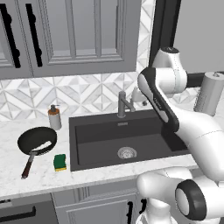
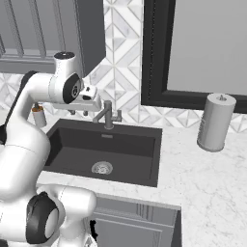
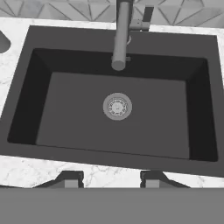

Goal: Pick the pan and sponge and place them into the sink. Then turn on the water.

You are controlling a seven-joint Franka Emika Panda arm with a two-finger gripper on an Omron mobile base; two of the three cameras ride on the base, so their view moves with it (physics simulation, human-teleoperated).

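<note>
Hovering over sink (image 3: 17,78), nothing picked yet.
Gripper (image 3: 112,178) jaws part-open, holding nothing; drain directly below them. Pan (image 1: 37,141) and sponge (image 1: 60,162) sit on counter, well left of jaws, awaiting pickup.

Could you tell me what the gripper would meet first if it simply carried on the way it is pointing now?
Probably the bare floor of the sink, near the drain. The gripper looks down into the basin, and the faucet spout seems off that line, though depth is uncertain.

Kitchen: dark sink (image 1: 87,127), faucet (image 1: 122,105), marble counter (image 1: 26,183), grey cabinets (image 1: 74,35)
</note>
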